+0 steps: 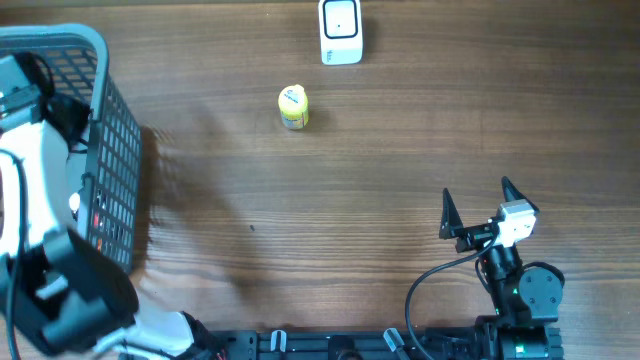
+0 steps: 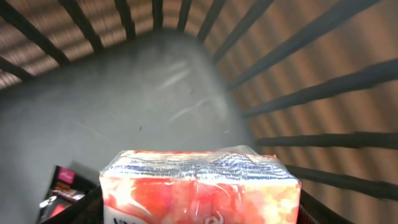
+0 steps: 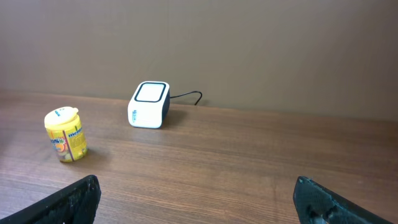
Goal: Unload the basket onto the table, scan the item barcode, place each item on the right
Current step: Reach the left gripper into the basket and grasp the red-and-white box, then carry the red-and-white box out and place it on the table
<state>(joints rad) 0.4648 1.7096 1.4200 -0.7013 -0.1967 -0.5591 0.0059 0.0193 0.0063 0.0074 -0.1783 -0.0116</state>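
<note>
The left pincer is down in the grey slatted plastic basket, its dark fingers flanking a glossy, film-wrapped red-and-white rectangular packet; I cannot tell whether it is clenched on it. The right pincer hangs released above the wood-grain surface. A boxy white barcode scanner stands near a squat yellow plastic tub.

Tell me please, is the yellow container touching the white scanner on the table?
Apart. In the overhead view a strip of bare table lies between the yellow container and the white scanner; the right wrist view shows the same gap.
</note>
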